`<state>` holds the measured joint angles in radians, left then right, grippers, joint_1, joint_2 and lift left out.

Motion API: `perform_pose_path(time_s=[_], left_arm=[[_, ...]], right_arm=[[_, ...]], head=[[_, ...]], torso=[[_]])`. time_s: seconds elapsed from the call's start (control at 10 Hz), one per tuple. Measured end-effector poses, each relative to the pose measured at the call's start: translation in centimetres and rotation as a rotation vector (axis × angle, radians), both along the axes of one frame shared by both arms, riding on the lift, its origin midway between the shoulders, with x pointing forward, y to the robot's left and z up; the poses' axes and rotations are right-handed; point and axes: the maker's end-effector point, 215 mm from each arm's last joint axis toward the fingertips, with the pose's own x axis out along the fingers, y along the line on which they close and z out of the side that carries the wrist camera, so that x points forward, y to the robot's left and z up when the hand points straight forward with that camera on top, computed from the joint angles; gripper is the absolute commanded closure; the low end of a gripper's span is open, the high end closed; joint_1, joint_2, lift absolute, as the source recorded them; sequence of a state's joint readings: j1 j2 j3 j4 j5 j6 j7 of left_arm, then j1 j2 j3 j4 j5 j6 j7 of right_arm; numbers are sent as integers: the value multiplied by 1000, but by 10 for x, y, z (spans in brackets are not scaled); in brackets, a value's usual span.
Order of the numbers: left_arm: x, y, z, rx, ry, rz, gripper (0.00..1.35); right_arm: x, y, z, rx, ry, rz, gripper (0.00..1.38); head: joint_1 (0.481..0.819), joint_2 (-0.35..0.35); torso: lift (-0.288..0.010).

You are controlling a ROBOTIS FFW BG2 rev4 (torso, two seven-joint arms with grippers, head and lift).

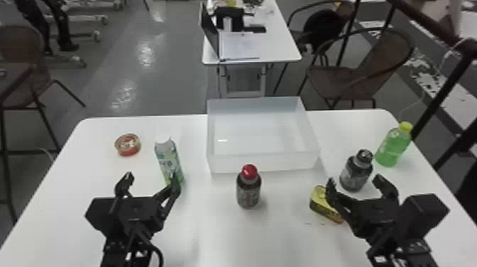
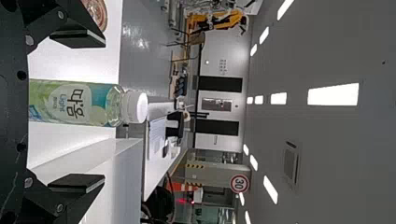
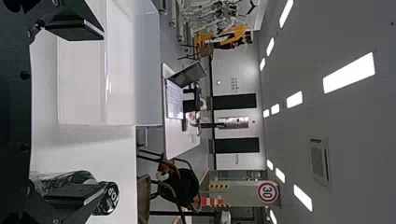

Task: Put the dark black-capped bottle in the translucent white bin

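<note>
Black-capped bottle (image 1: 355, 173) | white print on cap (image 3: 112, 197) | on table (image 1: 269, 241) | left end effector (image 1: 151, 177), right end effector (image 1: 356, 180) released

Beyond your white bench (image 1: 220, 245) you have glossy grey floor (image 1: 159, 81), a narrower white table (image 1: 278, 46), and brown chairs off either side; farther back, a pale wall (image 2: 219, 56) meets a ceiling with bright light panels (image 2: 333, 94).
</note>
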<state>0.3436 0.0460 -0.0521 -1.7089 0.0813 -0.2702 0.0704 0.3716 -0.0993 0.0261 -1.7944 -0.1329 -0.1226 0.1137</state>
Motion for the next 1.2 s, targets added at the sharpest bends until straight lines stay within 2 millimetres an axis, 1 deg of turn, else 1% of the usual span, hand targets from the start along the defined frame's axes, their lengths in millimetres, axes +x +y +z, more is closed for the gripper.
perform_pose_path(time_s=[0.6,0.8,0.9,1.0,1.1,1.2], left_arm=[[0,1,0,-4,0,2,262],[1,1,0,-5,0,2,262],[1,1,0,-5,0,3,262],[2,0,1,-4,-1,1,262],[3,0,2,-4,-4,-1,262],[3,0,3,-4,-5,-3,262]], right_arm=[[0,-5,4,0,-8,-21,140],[4,-16,8,-7,-21,-63,140],[11,-28,14,-12,-37,-89,140],[20,-47,17,-18,-48,-127,140],[26,-70,12,-10,-46,-175,140],[28,-92,1,14,-36,-223,140]], head=[[695,14],[695,4],[695,-10],[695,-34],[695,-50],[695,-80]], torso=[[-64],[-64],[-64],[-64],[-64],[-64]])
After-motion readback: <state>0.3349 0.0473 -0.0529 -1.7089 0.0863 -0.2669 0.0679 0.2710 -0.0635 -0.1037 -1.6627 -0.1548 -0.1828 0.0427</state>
